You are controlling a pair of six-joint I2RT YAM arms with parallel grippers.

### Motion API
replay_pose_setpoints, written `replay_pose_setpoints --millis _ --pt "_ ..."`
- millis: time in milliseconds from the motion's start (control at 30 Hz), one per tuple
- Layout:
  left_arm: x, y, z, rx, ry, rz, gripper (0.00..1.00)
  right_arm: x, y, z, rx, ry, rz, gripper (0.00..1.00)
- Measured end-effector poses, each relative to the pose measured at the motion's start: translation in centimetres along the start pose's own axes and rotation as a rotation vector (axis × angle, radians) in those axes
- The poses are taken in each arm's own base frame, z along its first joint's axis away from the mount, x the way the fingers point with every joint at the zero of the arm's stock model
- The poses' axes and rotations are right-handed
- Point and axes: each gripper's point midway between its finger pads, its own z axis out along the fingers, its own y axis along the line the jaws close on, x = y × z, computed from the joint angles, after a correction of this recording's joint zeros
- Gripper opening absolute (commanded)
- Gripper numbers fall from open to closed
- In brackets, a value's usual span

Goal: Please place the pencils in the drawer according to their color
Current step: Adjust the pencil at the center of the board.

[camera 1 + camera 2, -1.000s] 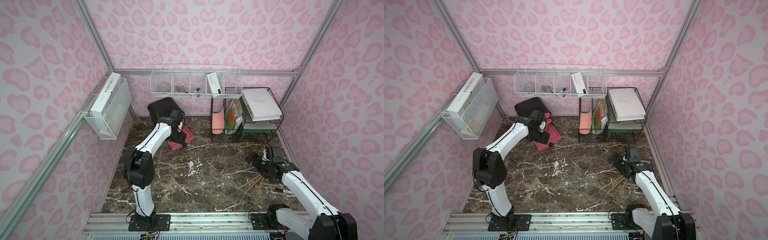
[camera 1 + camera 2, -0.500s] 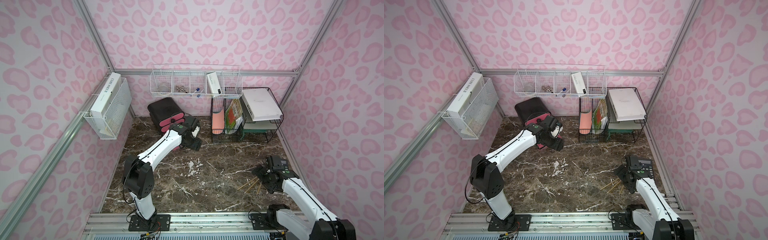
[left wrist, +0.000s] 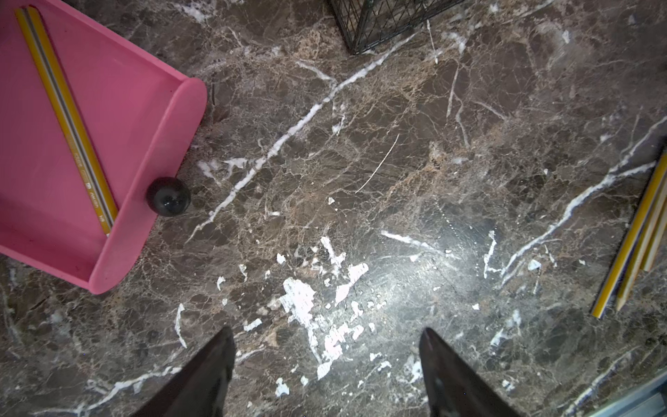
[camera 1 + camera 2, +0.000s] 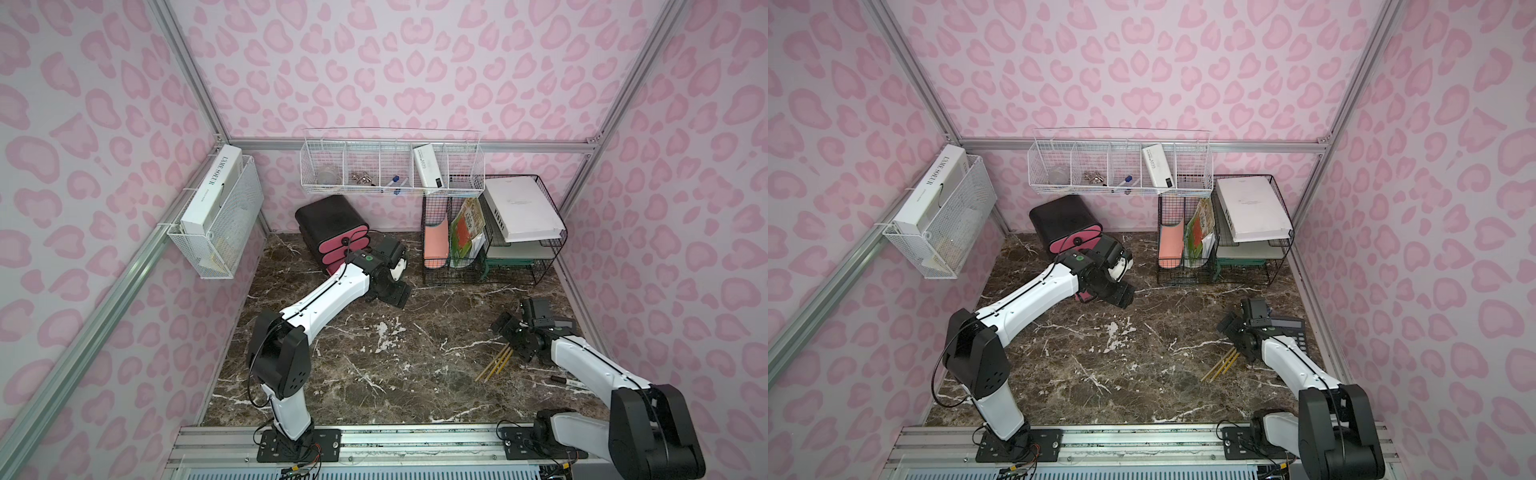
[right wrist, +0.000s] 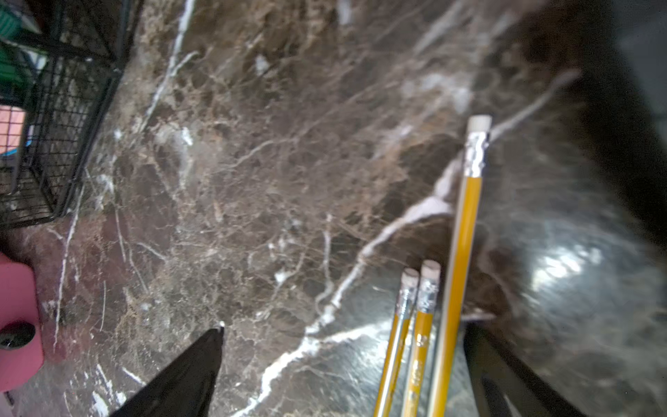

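Note:
The drawer cabinet, black with pink fronts, stands at the back left. Its lowest drawer is pulled out, and a yellow pencil lies inside. A small bunch of yellow pencils lies on the marble at the right. My left gripper hangs open and empty over bare marble beside the open drawer. My right gripper is open above the bunch's eraser ends, with the pencils close to one finger.
A black wire file rack with books stands at the back right. White wire baskets hang on the back wall and on the left wall. A black-capped marker and a calculator lie by the right wall.
My left gripper has left the open drawer and swung right and forward over the marble. My right gripper has shifted a little over the yellow pencils, still open.

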Motion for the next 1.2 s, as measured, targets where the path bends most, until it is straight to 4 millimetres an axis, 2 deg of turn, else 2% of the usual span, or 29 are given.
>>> replay_pose_setpoints --millis 200,500,667,767,833,933,1200 --pt "0.3 0.0 0.2 -0.002 0.008 0.0 0.8 1.1 3.8 1.4 -0.049 0.045 -0.092 0.96" --pt "0.8 0.4 0.5 -0.019 0.019 0.001 0.8 4.7 10.4 3.5 -0.124 0.113 -0.243 0.95" --pt "1.0 0.5 0.6 -0.027 0.025 0.002 0.81 7.2 13.8 4.0 -0.168 0.168 -0.291 0.96" --pt "1.2 0.6 0.7 -0.032 0.031 0.001 0.81 7.7 15.3 3.8 -0.197 0.187 -0.296 0.96" --pt "1.3 0.7 0.8 -0.035 0.033 -0.002 0.81 8.0 15.4 3.6 -0.198 0.203 -0.291 0.96" --pt "1.5 0.7 0.8 -0.035 0.035 -0.01 0.81 8.2 14.6 3.0 -0.168 0.229 -0.278 0.97" --pt "1.9 0.2 0.8 -0.004 0.046 -0.056 0.81 8.2 10.6 1.6 -0.124 0.24 -0.261 0.98"
